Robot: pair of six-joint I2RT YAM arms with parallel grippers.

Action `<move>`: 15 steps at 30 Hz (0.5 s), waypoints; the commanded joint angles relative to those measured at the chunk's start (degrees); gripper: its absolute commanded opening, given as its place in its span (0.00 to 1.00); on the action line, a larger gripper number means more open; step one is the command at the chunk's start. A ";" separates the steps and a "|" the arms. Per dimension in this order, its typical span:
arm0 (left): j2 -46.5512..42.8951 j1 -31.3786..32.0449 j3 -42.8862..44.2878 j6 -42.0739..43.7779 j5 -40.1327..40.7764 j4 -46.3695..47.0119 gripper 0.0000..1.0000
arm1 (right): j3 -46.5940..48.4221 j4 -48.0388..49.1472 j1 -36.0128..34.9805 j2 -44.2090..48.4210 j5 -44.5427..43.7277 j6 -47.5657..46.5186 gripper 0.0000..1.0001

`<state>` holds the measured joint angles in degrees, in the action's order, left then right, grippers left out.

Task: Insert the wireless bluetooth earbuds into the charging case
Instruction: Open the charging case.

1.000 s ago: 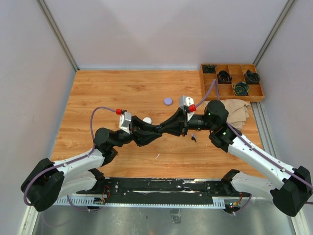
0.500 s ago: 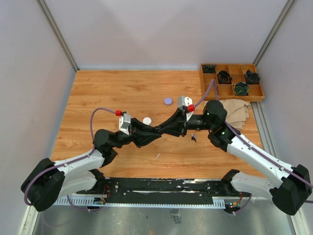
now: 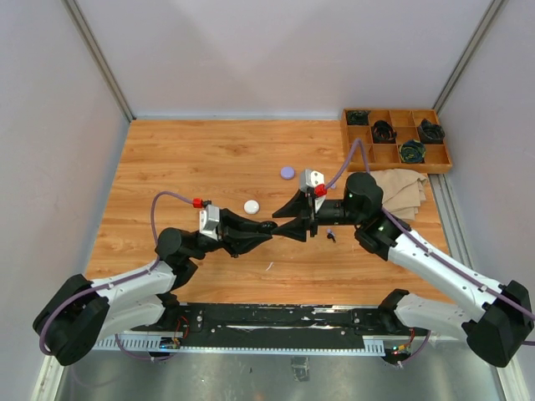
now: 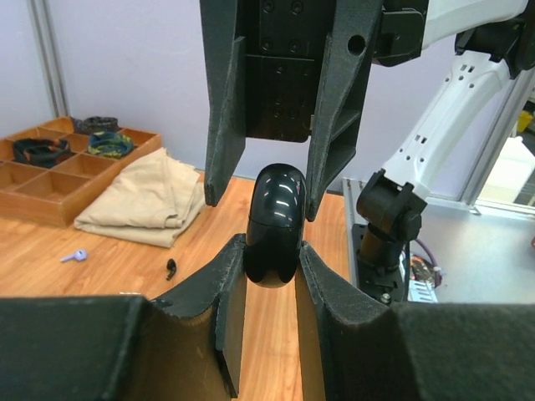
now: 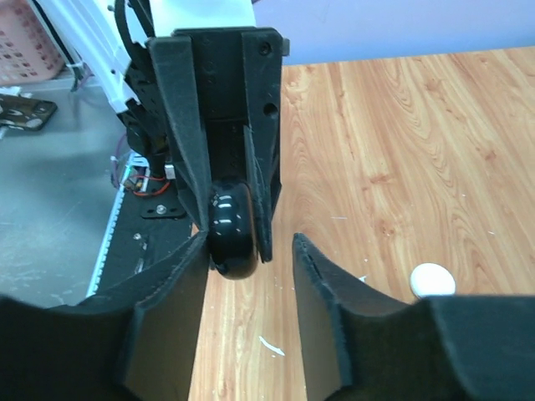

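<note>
Pincers meet above the tabletop (image 3: 192, 159): left pincer (image 4: 272, 246) clamps a glossy black charging case (image 4: 276, 200), while right pincer (image 5: 251, 242) stands partly open, flanking its other end. Lilac earbud (image 4: 76, 256) and black earbud (image 4: 170, 267) lie on the wood near a folded cloth (image 4: 146, 200).

Centre frame, the left end effector (image 4: 269, 261) clamps a glossy black charging case (image 4: 274, 225); the right end effector (image 4: 262, 200) hangs from the top, fingers spread beside it. At left, a lilac earbud (image 4: 75, 256) and a black earbud (image 4: 170, 267) lie on the counter (image 4: 50, 280).
</note>
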<state>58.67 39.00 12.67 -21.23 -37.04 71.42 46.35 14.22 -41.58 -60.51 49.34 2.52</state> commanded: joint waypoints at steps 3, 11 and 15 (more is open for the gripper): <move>-1.84 -0.27 -0.37 3.86 -1.17 2.62 0.00 | 2.29 -5.55 -1.15 1.08 -4.25 -6.08 0.49; -1.28 -0.30 -0.06 5.28 -3.56 0.97 0.00 | 2.42 -5.59 -1.89 1.65 -7.20 -6.92 0.56; -1.49 -0.22 0.05 7.75 -4.54 -1.89 0.00 | 2.52 -5.56 -1.87 2.75 -8.08 -6.58 0.56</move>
<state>57.82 38.98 12.43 -16.73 -38.54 70.54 47.13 8.32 -42.78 -59.68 44.42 -2.92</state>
